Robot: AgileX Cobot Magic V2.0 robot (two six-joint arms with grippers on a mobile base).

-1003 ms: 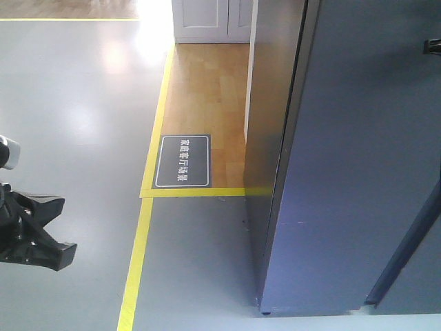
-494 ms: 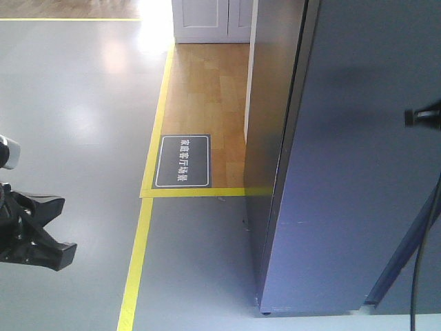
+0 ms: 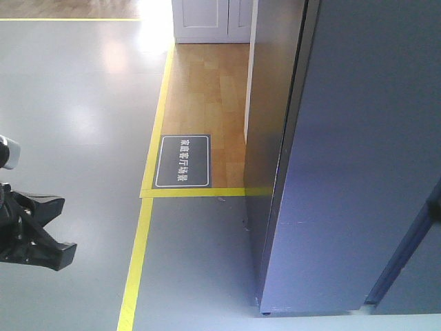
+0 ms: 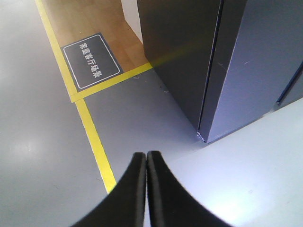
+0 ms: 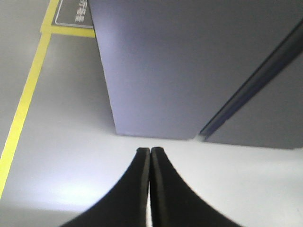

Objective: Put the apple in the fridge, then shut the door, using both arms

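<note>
the door (image 3: 358,172) sits flush on the fridge (image 3: 269,117); no apple shows, presumably inside. left gripper (image 4: 146,158) and right gripper (image 5: 150,153) are both pinched together, empty. risk: a weak seal could let the door drift open unnoticed.

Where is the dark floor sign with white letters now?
In the front view the floor sign lies flat on the wooden floor, inside the corner of the yellow tape line, left of the closed fridge.

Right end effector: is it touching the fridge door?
Apart. The right wrist view shows the shut right end effector with pale floor between its tips and the door.
</note>
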